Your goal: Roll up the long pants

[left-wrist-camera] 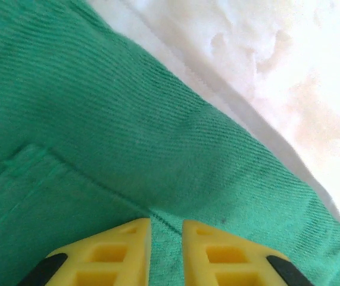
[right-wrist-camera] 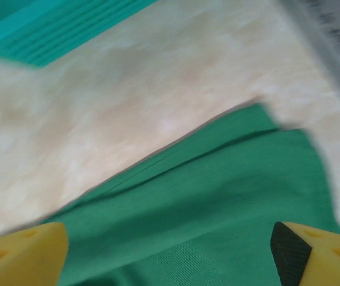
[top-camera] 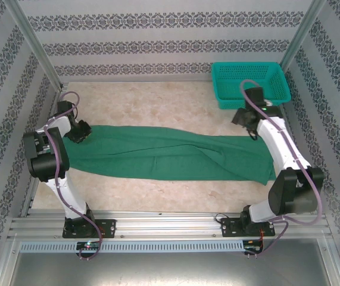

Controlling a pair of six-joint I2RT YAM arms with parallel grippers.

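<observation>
The long pants [top-camera: 170,156] lie flat and unrolled across the table [top-camera: 158,104]. A teal basket [top-camera: 250,83] stands in the far right corner, near their right end. The left gripper [left-wrist-camera: 167,229] has its jaws narrowly parted over the cloth; the right gripper [right-wrist-camera: 168,241] has its jaws wide.

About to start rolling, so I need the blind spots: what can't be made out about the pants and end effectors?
Top external: the left end effector hides its fingertips under its own wrist on the long pants.
Left wrist: bottom edge cuts it off; narrow gap, pinch on cloth unclear.
Right wrist: motion blur smears the pants' edge and the basket; the open right end effector is cropped at the bottom.
</observation>
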